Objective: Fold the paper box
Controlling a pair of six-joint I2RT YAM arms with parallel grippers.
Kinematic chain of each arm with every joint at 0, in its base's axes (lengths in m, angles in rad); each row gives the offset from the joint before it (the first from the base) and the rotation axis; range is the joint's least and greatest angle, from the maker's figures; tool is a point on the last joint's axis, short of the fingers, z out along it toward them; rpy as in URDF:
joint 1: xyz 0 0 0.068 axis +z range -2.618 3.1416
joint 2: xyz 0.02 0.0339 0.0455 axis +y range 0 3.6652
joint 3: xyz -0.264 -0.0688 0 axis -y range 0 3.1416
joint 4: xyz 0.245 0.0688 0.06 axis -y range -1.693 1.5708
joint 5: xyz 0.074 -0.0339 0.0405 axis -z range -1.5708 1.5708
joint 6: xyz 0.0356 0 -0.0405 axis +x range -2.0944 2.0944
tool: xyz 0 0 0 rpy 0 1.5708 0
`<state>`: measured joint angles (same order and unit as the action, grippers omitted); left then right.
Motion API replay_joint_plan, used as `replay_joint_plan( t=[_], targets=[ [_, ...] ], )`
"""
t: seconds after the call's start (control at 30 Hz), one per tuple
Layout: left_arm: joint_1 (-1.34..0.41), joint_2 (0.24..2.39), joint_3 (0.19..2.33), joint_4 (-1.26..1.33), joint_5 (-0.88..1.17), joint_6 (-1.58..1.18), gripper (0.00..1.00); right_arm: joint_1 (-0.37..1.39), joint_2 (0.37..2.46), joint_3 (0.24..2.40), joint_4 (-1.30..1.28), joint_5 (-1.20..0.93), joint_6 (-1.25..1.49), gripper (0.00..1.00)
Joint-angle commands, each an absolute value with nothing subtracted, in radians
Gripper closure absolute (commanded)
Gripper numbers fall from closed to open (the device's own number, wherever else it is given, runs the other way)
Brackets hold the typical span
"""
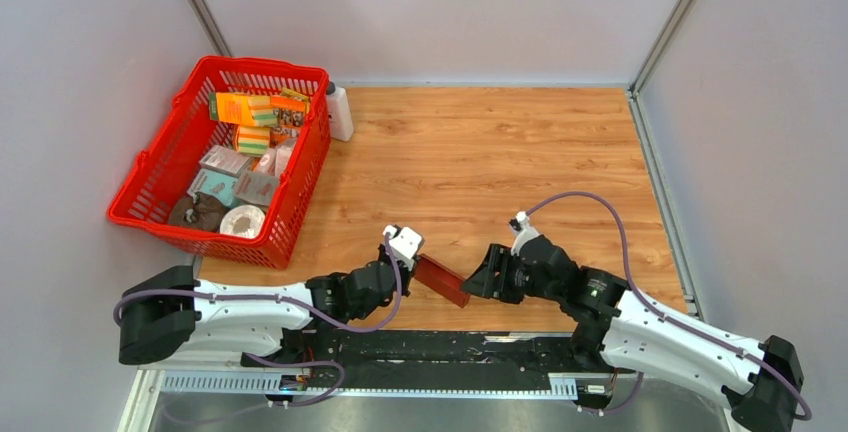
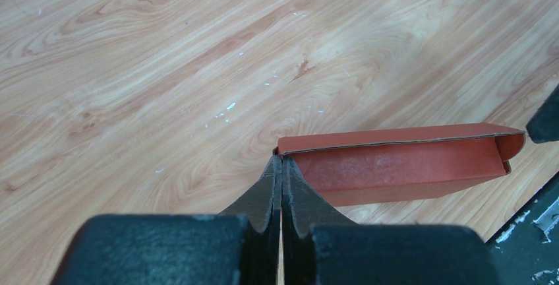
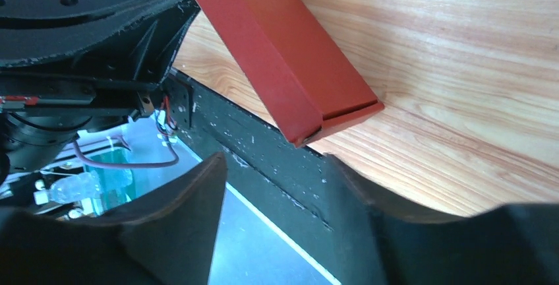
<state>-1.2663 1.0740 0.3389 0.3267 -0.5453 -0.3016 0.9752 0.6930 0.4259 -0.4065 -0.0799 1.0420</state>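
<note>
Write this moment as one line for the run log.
left gripper: shut on paper box corner | right gripper: open, at box's other end, no grip | box: tilted over table, end not closed

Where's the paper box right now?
Top view: the paper box is at the table's near edge, pinched by the left gripper, right gripper open beside it.

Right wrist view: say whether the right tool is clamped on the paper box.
No, the right tool stands open, with the paper box beyond its tips.
</note>
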Motion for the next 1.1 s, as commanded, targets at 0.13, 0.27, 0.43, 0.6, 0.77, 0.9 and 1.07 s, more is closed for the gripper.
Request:
replay_joint_plan(
  t=[0.13, 0.27, 0.43, 0.6, 0.77, 0.9, 1.07],
  targets=[
    [-1.298, 1.081, 0.301, 0.311, -0.554, -0.336, 1.0, 0.98, 0.758, 0.502, -0.405, -0.035, 1.052, 0.27],
    [-1.307, 1.083, 0.296, 0.314, -0.563, -0.336, 1.0, 0.953, 0.807, 0.515, -0.376, -0.024, 1.088, 0.26],
    [-1.322, 1.081, 0.29, 0.314, -0.583, -0.351, 1.0, 0.893, 0.807, 0.444, -0.304, -0.078, 1.237, 0.22],
    [-1.347, 1.104, 0.325, 0.235, -0.656, -0.46, 1.0, 0.885, 0.769, 0.358, -0.249, -0.123, 1.475, 0.07],
    [-1.382, 1.175, 0.406, 0.132, -0.755, -0.575, 1.0, 0.89, 0.69, 0.332, -0.367, -0.116, 1.621, 0.0],
    [-1.405, 1.242, 0.443, 0.104, -0.784, -0.618, 1.0, 0.96, 0.657, 0.307, -0.318, -0.104, 1.771, 0.0],
    [-1.417, 1.25, 0.446, 0.114, -0.79, -0.62, 1.0, 1.02, 0.663, 0.295, -0.259, -0.039, 1.896, 0.0]
  ],
)
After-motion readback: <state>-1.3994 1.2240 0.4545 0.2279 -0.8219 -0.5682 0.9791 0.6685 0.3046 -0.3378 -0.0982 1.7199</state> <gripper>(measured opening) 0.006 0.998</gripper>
